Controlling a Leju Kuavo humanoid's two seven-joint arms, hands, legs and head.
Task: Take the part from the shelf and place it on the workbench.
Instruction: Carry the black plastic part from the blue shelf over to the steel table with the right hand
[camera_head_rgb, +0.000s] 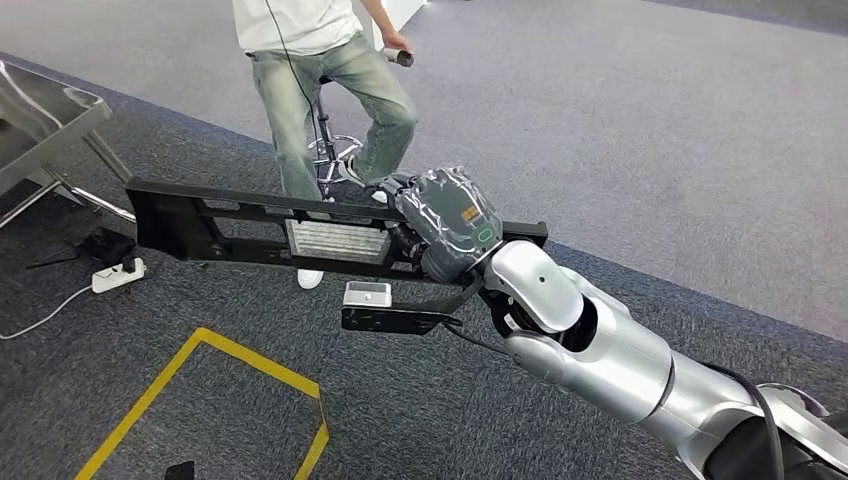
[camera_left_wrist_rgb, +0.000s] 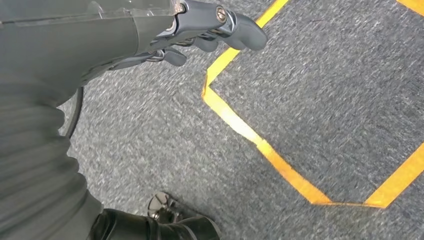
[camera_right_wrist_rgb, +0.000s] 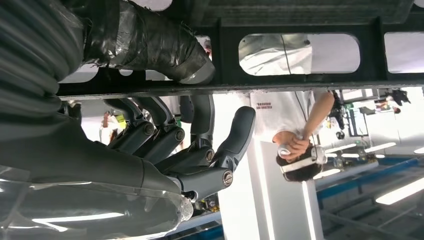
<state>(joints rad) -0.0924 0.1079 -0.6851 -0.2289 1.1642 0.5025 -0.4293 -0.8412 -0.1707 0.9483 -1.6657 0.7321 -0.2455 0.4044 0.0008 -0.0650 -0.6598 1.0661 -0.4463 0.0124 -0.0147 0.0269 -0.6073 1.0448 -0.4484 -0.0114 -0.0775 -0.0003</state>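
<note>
The part (camera_head_rgb: 230, 228) is a long black frame with a silver ribbed panel in its middle, carried level above the carpet. My right hand (camera_head_rgb: 445, 215) grips it near its right end. In the right wrist view the dark fingers (camera_right_wrist_rgb: 200, 145) hook over the frame's bar (camera_right_wrist_rgb: 372, 50) from one side and the taped thumb presses on the other. My left hand (camera_left_wrist_rgb: 210, 25) hangs over the floor with its fingers loosely extended and nothing in them.
A person (camera_head_rgb: 310, 60) in jeans sits on a stool just beyond the part, holding a small grey object. A metal table (camera_head_rgb: 40, 120) stands at the far left, with a white power strip (camera_head_rgb: 118, 275) and cable on the carpet. Yellow tape (camera_head_rgb: 250, 355) marks the floor.
</note>
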